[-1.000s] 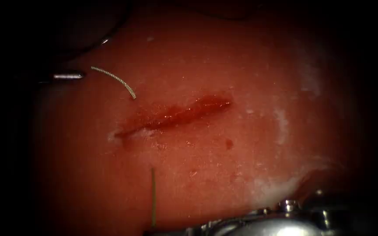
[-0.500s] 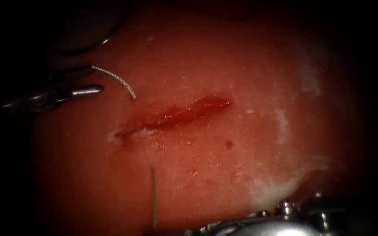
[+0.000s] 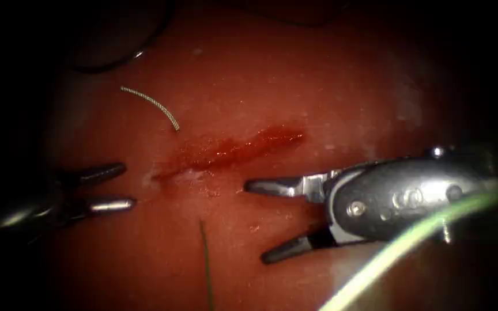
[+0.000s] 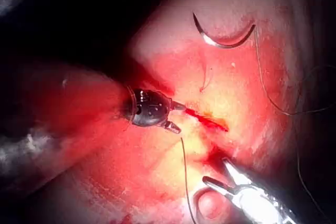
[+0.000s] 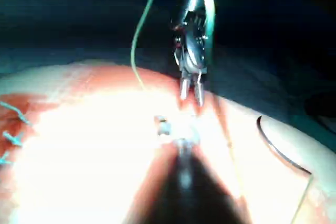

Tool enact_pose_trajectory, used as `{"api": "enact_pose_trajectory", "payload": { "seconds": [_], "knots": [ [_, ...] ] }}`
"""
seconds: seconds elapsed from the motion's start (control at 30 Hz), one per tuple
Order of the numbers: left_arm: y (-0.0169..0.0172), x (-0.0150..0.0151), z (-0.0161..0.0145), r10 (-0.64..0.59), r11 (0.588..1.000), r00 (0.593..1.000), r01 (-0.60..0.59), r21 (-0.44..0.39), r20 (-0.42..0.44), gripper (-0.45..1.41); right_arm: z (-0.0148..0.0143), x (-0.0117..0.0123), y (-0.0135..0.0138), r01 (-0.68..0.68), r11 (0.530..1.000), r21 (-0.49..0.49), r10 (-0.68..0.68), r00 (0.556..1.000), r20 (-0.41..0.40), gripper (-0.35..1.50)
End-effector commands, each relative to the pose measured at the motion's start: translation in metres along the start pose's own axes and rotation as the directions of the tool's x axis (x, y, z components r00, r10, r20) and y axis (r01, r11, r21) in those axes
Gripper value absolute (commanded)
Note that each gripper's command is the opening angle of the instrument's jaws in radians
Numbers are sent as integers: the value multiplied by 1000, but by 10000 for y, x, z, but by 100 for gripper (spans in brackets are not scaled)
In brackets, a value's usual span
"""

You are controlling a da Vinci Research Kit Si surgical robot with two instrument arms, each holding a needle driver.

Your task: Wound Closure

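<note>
1. Tissue [image 3: 318, 86]: the cut [image 3: 231, 151] runs slantwise across the middle in the endoscope view, wet with red fluid [image 3: 272, 138].
2. Right claw [image 3: 257, 219]: it comes in from the right, below the cut. Its jaws stand wide apart and hold nothing. The upper jaw lies just below the cut; the lower jaw points down and left.
3. Left claw [image 3: 123, 185]: it sits at the left, near the cut's left end. Its jaws are parted and hold nothing.
4. Needle [image 4: 223, 39]: in the left wrist view it lies free on the tissue, well apart from both claws and from the cut, held by neither. Whether its tip is in the tissue cannot be told. It also shows in the right wrist view [image 5: 281, 150].
5. Thread [image 4: 268, 85]: it runs from one end of the needle across the tissue. A further strand [image 3: 206, 259] rises below the cut in the endoscope view, and a pale strand [image 3: 410, 242] crosses in front of the right tool.
6. Short braided thread piece [image 3: 152, 105]: it lies on the tissue above and left of the cut.
</note>
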Motion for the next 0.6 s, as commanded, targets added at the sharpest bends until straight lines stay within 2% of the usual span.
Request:
{"api": "enact_pose_trajectory", "payload": {
  "seconds": [0.03, 0.13, 0.33, 0.4, 0.53, 0.6],
  "knots": [
    [9, -9, 8, 5, 1000, 1000, -5, -13, 8, 63, 21, -4, 13, -14, 1000, -12, 14, 1000, 11, 123],
    [22, -11, 14, 24, 999, 1000, -24, -28, 12, 63, 36, -11, 34, -124, 990, -67, 123, 992, -9, 121],
    [33, -14, 14, 39, 998, 999, -38, -48, 18, 62, 68, -30, 64, -215, 970, -113, 216, 976, -1, 119],
    [34, -15, 13, 40, 998, 999, -39, -54, 20, 62, 92, -41, 75, -411, 907, -94, 412, 911, -13, 116],
    [34, -17, 12, 42, 997, 999, -41, -59, 21, 62, 110, -49, 71, -516, 856, -24, 516, 855, 56, 114],
    [34, -18, 13, 44, 997, 999, -43, -60, 22, 62, 121, -51, 69, -547, 837, -18, 547, 835, 60, 114]
  ]
}}
